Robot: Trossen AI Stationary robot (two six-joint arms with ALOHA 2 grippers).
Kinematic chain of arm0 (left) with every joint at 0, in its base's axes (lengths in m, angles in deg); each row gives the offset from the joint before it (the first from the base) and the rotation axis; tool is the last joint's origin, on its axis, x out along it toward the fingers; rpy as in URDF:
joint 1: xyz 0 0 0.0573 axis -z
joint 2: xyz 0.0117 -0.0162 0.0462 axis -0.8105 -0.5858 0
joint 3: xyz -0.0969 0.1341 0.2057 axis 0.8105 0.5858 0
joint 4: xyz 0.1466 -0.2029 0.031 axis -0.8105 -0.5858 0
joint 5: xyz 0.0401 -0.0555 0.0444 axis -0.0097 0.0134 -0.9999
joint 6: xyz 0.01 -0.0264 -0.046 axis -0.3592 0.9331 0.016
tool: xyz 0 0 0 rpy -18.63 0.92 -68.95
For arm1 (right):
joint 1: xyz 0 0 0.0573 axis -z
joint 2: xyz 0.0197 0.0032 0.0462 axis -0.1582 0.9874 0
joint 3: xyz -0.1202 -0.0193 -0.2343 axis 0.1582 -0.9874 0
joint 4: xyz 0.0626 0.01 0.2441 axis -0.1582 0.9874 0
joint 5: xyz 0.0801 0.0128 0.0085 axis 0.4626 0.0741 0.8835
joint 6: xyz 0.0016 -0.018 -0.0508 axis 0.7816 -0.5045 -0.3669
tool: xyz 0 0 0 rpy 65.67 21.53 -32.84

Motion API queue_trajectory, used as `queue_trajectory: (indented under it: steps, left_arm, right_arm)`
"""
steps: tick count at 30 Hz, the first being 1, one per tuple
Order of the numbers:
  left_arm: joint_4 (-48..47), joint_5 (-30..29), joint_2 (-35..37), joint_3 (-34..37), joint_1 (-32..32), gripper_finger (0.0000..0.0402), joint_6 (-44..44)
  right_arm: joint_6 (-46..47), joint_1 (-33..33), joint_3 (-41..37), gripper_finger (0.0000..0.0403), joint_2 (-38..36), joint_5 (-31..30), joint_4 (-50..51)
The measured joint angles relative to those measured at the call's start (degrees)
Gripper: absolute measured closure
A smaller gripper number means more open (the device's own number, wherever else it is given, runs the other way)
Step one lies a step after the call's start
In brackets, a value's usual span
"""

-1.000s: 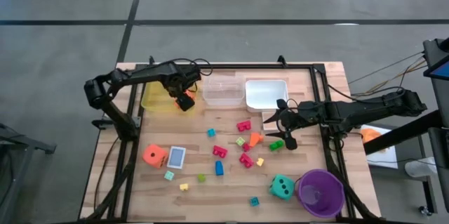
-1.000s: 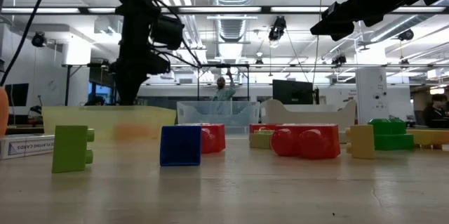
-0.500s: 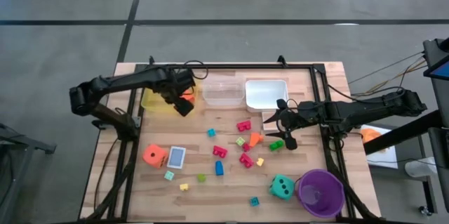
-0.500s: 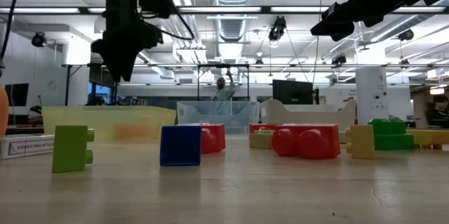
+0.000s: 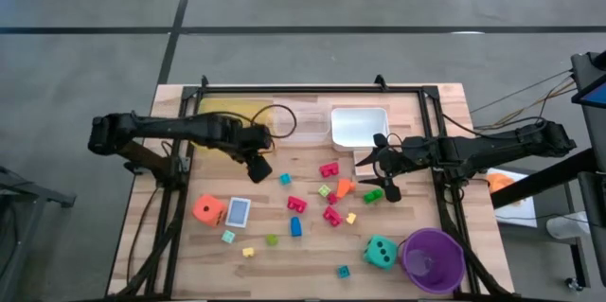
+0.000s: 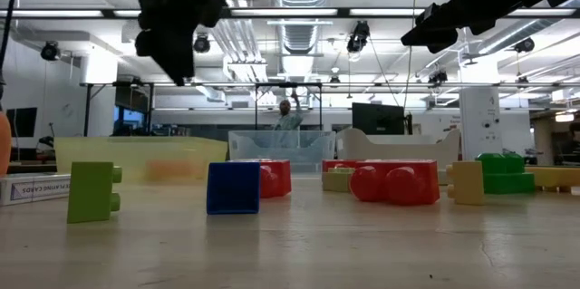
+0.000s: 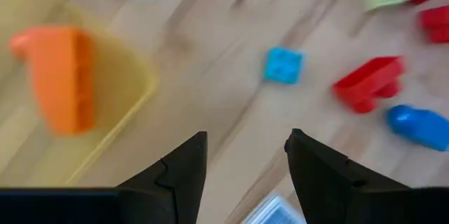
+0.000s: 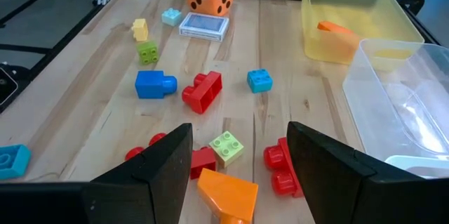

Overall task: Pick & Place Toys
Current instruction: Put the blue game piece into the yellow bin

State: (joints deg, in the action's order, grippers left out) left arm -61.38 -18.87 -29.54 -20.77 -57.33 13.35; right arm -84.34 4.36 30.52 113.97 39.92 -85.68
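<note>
My left gripper hangs open and empty over bare wood, just off the near right corner of the yellow tray. An orange block lies inside that tray. A light blue block, a red block and a blue block lie on the table beyond my left gripper's fingers. My right gripper waits open above the table at the right. Just below and ahead of it lie another orange block and a light green block.
A clear tray and a white tray stand at the far edge. An orange die and a card lie near left; a teal die and a purple cup near right. Small blocks lie scattered mid-table.
My left gripper has moved from over the yellow tray toward the table's near edge and a little toward its middle, rising and tipping further down as it went. It stays open and empty. The orange block stays in the tray.
</note>
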Motion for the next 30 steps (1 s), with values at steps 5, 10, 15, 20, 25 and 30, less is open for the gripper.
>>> queue_trajectory:
  steps: [5, 10, 15, 20, 25, 30]
  left_arm:
    - [4.1, -0.6, -1.1, 0.0, 1.1, 0.0208, -0.2]
    - [6.7, -0.7, -5.6, 0.0, 1.2, 0.0208, -1.4]
    - [7.5, -0.9, -10.4, -0.1, 1.2, 0.0208, -4.6]
    - [10.9, -0.9, -13.7, -0.1, 1.4, 0.0208, -7.2]
    - [14.2, -3.1, -17.5, -0.1, 2.5, 0.0208, -13.4]
    - [16.0, -5.4, -21.0, -0.1, 3.4, 0.0208, -16.3]
  right_arm:
    - [0.0, 0.0, 0.0, 0.0173, 0.0, 0.0, 0.0]
    - [0.2, 0.0, 0.0, 0.0173, 0.0, 0.0, 0.0]
    - [0.2, 0.0, 0.0, 0.0173, 0.0, 0.0, 0.0]
    - [0.0, 0.0, 0.0, 0.0173, 0.0, 0.0, 0.0]
    - [0.0, 0.0, 0.0, 0.0173, 0.0, 0.0, 0.1]
    - [-1.5, 0.0, 0.0, 0.0173, 0.0, -0.1, 0.0]
